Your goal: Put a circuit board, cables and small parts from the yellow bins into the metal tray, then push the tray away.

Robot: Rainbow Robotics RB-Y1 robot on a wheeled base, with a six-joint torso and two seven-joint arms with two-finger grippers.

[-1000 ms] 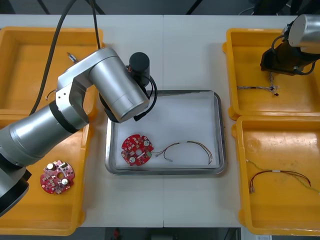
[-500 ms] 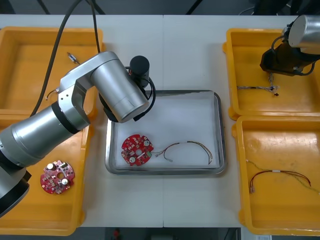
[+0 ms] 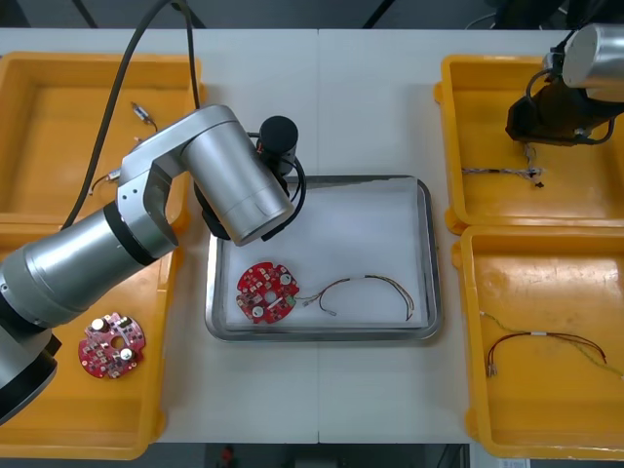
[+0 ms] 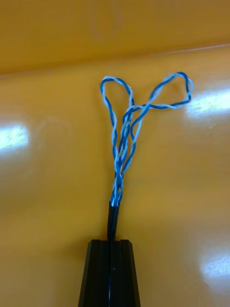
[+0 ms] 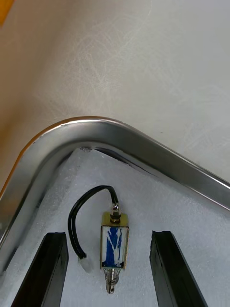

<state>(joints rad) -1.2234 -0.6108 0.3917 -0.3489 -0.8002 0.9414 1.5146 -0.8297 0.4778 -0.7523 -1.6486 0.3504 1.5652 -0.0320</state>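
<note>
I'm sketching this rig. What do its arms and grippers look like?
The left arm is smooth silver-grey cylinders with a black joint band, a black round cap and thick black cables. The right arm is silver with a dark wrist. The left gripper and right gripper have flat, square-tipped black fingers.

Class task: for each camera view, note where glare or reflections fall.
Right wrist view: white glare patches on the glossy orange-looking bin floor around the twisted blue and white cable pinched by the right gripper. Left wrist view: bright highlight along the shiny metal tray's curved rim. Front view: pale sheen on the near right yellow bin's floor.
</note>
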